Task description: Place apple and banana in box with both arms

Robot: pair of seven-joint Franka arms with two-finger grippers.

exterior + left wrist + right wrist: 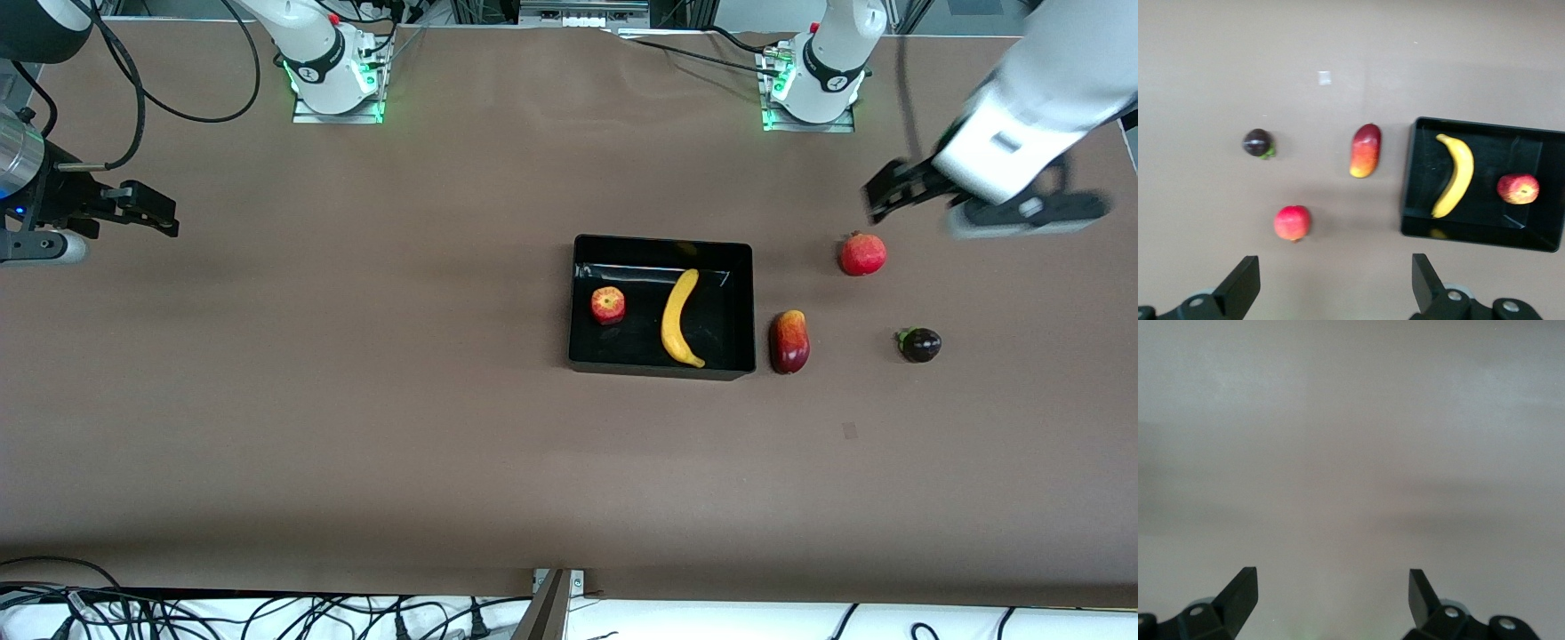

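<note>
Black box [661,364] already holds both apple [608,304] and banana [680,317], its long axis running away from the left gripper [889,197], whose wide-open empty jaws hang nearer than the equally open, empty right gripper [147,210].

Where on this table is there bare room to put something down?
Widest bare stretch: from the box toward the right arm's end, where the open right tool hangs. The strip nearer the camera is bare too. Crowded: beside the box toward the left arm's end, with the mango, pomegranate, dark fruit and open left tool.
</note>
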